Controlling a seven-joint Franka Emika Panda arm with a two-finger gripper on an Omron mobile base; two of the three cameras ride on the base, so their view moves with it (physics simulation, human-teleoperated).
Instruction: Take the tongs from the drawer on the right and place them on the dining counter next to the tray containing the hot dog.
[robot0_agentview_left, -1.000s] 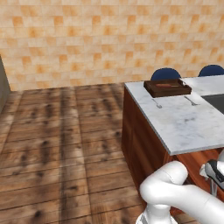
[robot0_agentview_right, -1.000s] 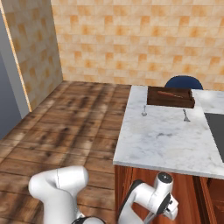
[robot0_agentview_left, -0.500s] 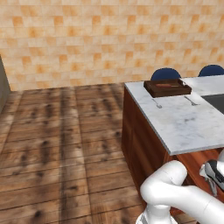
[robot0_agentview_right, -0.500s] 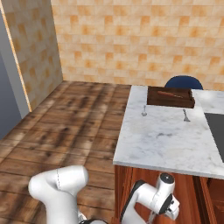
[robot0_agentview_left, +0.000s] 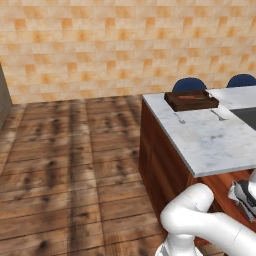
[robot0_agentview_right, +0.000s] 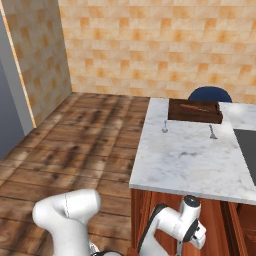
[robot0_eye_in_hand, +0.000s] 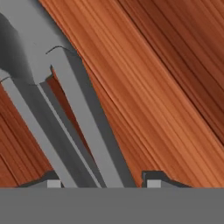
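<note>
Right, tongs (robot0_eye_in_hand: 74, 127) lie flat on the drawer (robot0_eye_in_hand: 166, 87) floor, both arms running between the gripper (robot0_eye_in_hand: 100, 181) tips. Jaws straddle them; contact I cannot tell. Likely light, stiff, slick metal: pinch both arms mid-length. Tray (robot0_agentview_right: 195, 111) on counter (robot0_agentview_right: 192, 155) holds the hot dog (robot0_agentview_right: 196, 107).

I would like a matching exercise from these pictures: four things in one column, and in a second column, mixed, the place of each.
Things:
1. tongs
2. hot dog
3. tray
4. blue stool

Places:
a. behind the far edge of the dining counter
b. between the gripper tips, over lighter wood
c. inside the tray
d. on the marbled top, near its far edge

Pairs: 1-b, 2-c, 3-d, 4-a
</note>
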